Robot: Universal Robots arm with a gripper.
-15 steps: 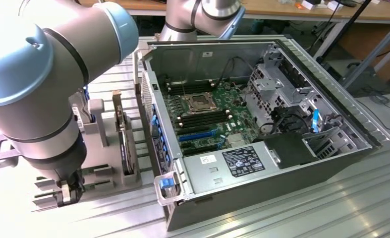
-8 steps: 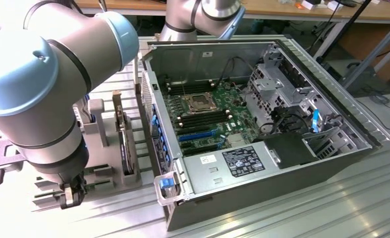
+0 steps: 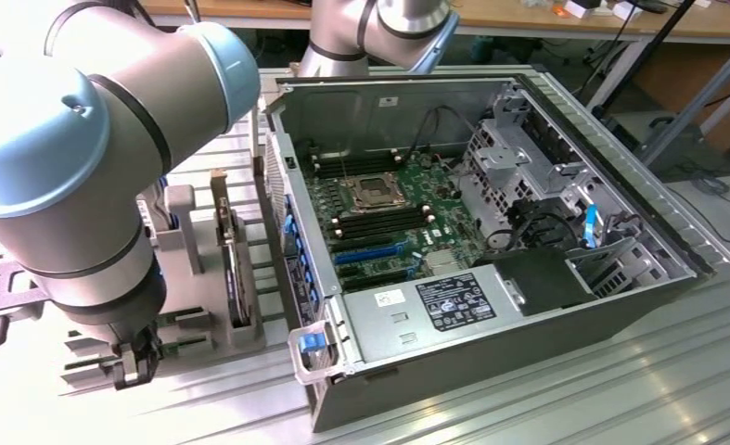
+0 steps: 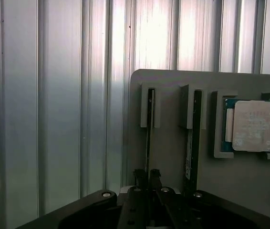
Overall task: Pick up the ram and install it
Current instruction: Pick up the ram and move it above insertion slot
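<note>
Wrist view: the pincer (image 4: 148,175) is clenched on the thin edge of the ram (image 4: 150,124), which stands on edge in a slot of the grey holder (image 4: 168,143) on the ribbed table (image 4: 54,95). The grip looks near the middle, so the stick should lift out level. Its long axis runs straight away from the pincer, parallel to the table's grooves and the dark card (image 4: 192,138) beside it.
</note>
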